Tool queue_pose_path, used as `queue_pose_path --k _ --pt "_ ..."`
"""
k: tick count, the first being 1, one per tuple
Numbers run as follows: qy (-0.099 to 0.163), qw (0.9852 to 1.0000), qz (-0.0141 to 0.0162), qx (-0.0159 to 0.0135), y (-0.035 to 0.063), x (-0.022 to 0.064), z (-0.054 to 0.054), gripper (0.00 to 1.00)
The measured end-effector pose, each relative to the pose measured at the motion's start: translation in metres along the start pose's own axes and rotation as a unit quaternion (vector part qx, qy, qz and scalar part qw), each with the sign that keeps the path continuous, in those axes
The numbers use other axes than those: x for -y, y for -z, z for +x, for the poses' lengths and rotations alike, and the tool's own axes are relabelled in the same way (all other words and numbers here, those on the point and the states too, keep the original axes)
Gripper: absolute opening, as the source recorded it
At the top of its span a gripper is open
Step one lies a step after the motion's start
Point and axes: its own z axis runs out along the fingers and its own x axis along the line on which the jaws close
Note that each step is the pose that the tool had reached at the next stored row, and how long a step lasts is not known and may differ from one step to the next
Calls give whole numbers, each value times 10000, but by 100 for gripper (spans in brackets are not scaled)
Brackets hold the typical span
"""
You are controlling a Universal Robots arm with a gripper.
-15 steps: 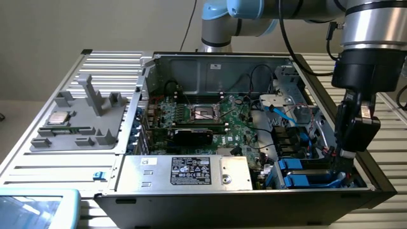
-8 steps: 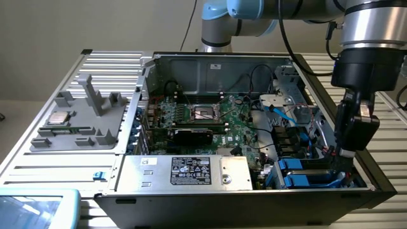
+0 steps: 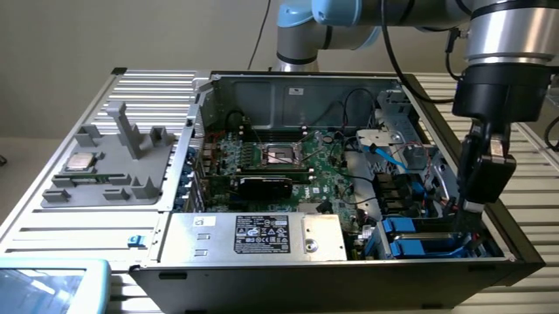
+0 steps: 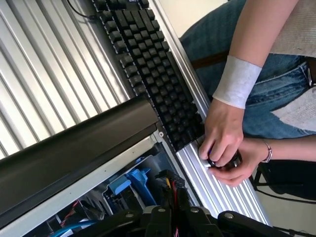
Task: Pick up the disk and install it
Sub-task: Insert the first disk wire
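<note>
Inside computer case (image 3: 332,284), drive-bay end — claw (image 3: 470,209) pinched narrow beside blue-railed disk (image 3: 417,247); black label (image 3: 266,234) unreadable.

Gripper (image 3: 472,210) tips sunk in drive bay at 5 o'clock of case (image 3: 306,288), masked by case wall; whether anything is gripped unclear. Disk (image 3: 419,247) there: blue rails peek out, metal body covered. Arm (image 3: 506,39) cut by exterior view's edge at 1 o'clock. Print on silver box (image 3: 253,237) label too small to read. Wrist view: person's hand (image 4: 224,133) covers small dark object (image 4: 233,162), unidentifiable; keyboard (image 4: 158,74) far end cut off.
</note>
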Motion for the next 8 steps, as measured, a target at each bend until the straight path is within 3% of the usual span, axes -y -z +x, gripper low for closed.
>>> queue_pose_path --k 2,4,6,8 --pt "-3 10000 -6 14 12 10 16 15" --pt "-8 10000 -22 47 19 16 26 15" --pt "-15 9999 -44 92 23 20 32 15" --pt "-24 9998 -79 160 29 23 38 15"
